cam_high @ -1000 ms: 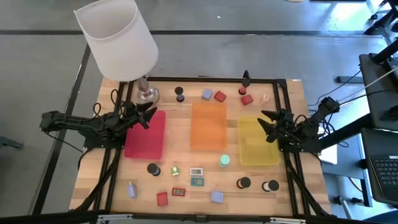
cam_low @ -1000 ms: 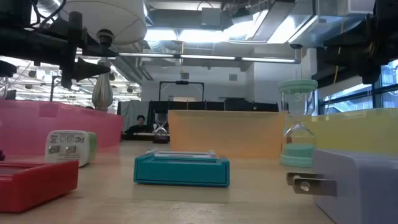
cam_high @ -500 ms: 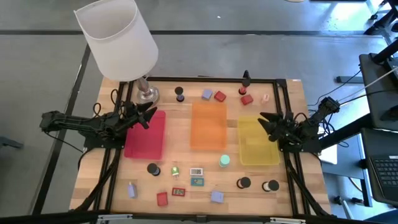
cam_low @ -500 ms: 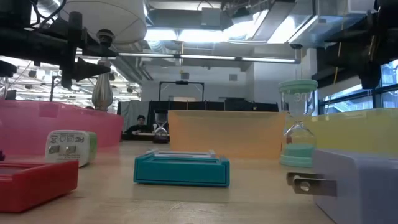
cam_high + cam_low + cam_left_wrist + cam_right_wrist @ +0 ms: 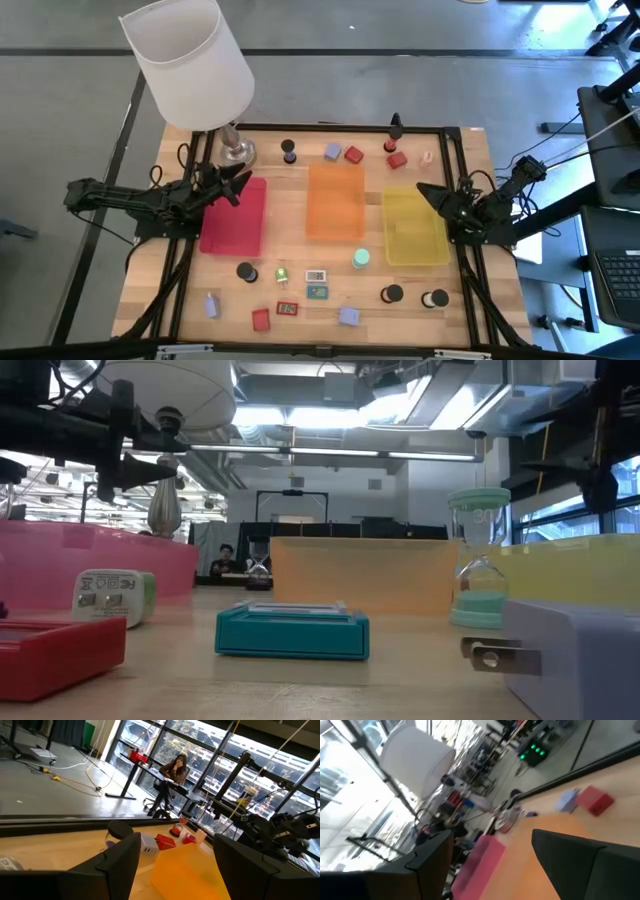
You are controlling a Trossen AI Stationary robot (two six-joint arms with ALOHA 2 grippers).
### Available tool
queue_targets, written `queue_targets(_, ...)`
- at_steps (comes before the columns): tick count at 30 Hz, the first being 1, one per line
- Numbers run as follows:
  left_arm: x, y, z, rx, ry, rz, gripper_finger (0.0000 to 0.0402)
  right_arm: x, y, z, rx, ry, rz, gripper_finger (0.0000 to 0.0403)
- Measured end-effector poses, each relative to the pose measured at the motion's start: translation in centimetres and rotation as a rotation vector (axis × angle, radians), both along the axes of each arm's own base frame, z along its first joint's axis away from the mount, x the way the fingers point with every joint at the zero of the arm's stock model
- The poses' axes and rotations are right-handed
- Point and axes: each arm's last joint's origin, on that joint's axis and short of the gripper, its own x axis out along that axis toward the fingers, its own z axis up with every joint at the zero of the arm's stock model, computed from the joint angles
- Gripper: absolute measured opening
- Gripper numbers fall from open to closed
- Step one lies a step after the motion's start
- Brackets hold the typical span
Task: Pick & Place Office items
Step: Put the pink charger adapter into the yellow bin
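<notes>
— Neither arm has picked anything yet, far as I can see. The right gripper (image 5: 432,197) hangs over the yellow tray (image 5: 414,228), near its back edge, fingers spread apart and nothing between them.

— And the left one?

— The left gripper (image 5: 237,184) sits over the back edge of the pink tray (image 5: 233,218), close to the lamp (image 5: 190,62). Its fingers are parted too, empty.

— So what would you have the right arm go for?

— The teal hourglass (image 5: 361,259) looks the handiest, I reckon. It stands just off the front left corner of the yellow tray, between that and the orange tray (image 5: 335,203), so it lies in front of the right gripper and a little to its left. It's tall and narrow, so I'd come straight down over it and close across the middle, otherwise it may tip.

— Anything else near?

— Two black rolls (image 5: 391,294) further forward, well apart from the fingers. The red block (image 5: 397,159) sits behind the tray, near the back rail. The rest lie along the front edge, nearer the middle
</notes>
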Motion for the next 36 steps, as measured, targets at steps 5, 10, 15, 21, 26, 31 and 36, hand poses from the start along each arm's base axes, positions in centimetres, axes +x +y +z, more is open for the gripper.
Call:
queue_targets(5,0.0,0.0,0.4,-0.035,-0.068,-0.005,0.0246,0.0,0.0,0.0,-0.003,0.004,-0.01,0.0275)
queue_targets(10,0.0,0.0,0.5,-0.041,-0.087,-0.005,0.0246,-0.2,-0.3,-0.1,0.011,0.02,-0.115,0.0275)
queue_targets(15,-0.1,0.1,0.5,-0.043,-0.087,0.025,0.0246,-0.1,-0.5,-0.1,-0.075,0.08,-0.151,0.0275)
queue_targets(21,-0.1,0.1,0.5,-0.044,-0.088,0.045,0.0246,-0.3,-1.2,1.5,-0.148,0.123,-0.217,0.0275)
queue_targets(26,-0.4,0.4,0.4,-0.052,-0.09,0.184,0.0246,-1.2,-2.2,3.9,-0.174,0.203,-0.369,0.0275)
queue_targets(31,-0.8,0.6,0.4,-0.061,-0.092,0.327,0.0246,-2.4,-3.0,6.7,-0.212,0.282,-0.437,0.0275)
queue_targets(36,-0.9,0.7,0.4,-0.08,-0.112,0.382,0.0246,-3.4,-3.8,9.3,-0.23,0.304,-0.457,0.0275)
